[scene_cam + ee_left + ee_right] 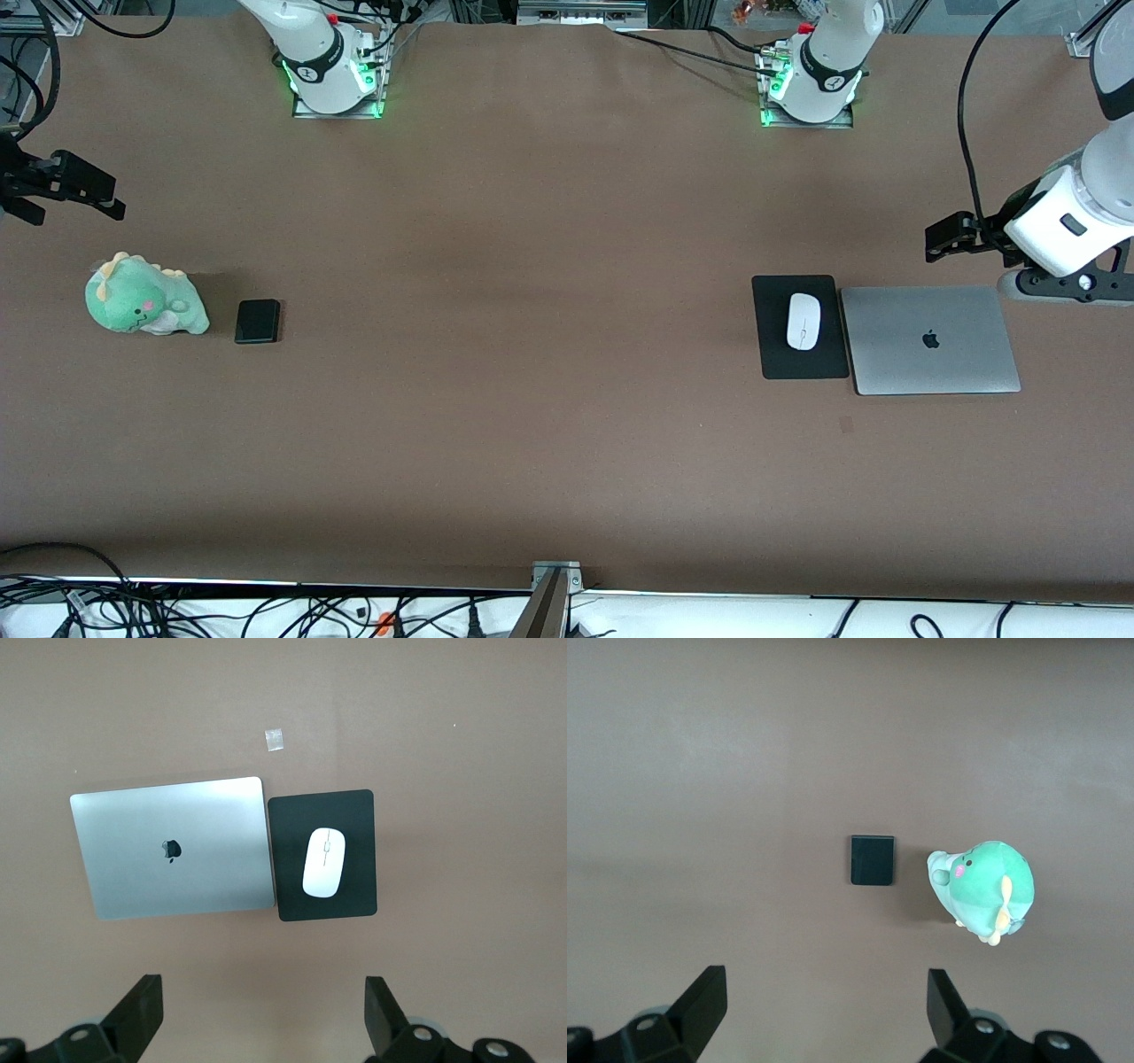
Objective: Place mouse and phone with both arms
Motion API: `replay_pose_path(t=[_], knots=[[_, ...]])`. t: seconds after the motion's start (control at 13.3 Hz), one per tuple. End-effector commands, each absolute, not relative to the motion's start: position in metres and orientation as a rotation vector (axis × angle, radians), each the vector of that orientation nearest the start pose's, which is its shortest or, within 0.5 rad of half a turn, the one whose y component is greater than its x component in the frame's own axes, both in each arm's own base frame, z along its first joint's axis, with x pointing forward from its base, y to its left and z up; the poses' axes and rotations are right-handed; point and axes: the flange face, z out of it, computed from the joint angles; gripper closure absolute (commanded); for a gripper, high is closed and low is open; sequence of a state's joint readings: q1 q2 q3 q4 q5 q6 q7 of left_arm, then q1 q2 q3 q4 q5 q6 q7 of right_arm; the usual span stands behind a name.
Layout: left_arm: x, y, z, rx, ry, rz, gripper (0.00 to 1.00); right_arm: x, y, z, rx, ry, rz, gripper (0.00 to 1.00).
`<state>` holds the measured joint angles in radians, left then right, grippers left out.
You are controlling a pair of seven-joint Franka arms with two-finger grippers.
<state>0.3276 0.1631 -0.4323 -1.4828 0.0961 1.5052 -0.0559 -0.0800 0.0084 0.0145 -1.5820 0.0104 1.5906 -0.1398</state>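
A: Nearest the front camera lies the closed silver laptop, a flat matte metal slab. Touching its edge, toward the right arm's end, is the thin black mouse pad.

B: And the mouse?

A: It sits on the pad, glossy white and oval, with a thin dark centre line, probably parked there as its pick-up spot. The left gripper hangs above the surface at about two o'clock from the mouse, fingers spread wide, holding nothing.

B: The phone?

A: It is a small black slab with rounded corners, flat on the brown surface at the right arm's end. A soft green plush dinosaur lies just beside it at nine o'clock. The right gripper hovers at about ten o'clock from the plush, fingers apart and empty.

B: So each arm looks assigned to the thing at its own end.
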Motion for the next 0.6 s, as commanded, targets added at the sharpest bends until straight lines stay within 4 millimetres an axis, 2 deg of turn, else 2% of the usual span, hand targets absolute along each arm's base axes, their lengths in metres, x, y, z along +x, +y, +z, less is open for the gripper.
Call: replay_pose_path(t=[0.0,0.23,0.53], knots=[[0.575,-0.037,0.595,-3.097,0.059,0.171,0.00,0.560,-0.035,0.621,-3.142,-0.080,-0.007,0.00],[0.573,-0.035,0.594,-3.090,0.028,0.189,0.00,0.559,-0.029,0.621,-3.138,-0.084,0.005,0.00],[0.556,-0.022,0.595,-3.116,-0.041,0.183,0.00,0.559,-0.023,0.622,-3.137,-0.053,0.007,0.00]])
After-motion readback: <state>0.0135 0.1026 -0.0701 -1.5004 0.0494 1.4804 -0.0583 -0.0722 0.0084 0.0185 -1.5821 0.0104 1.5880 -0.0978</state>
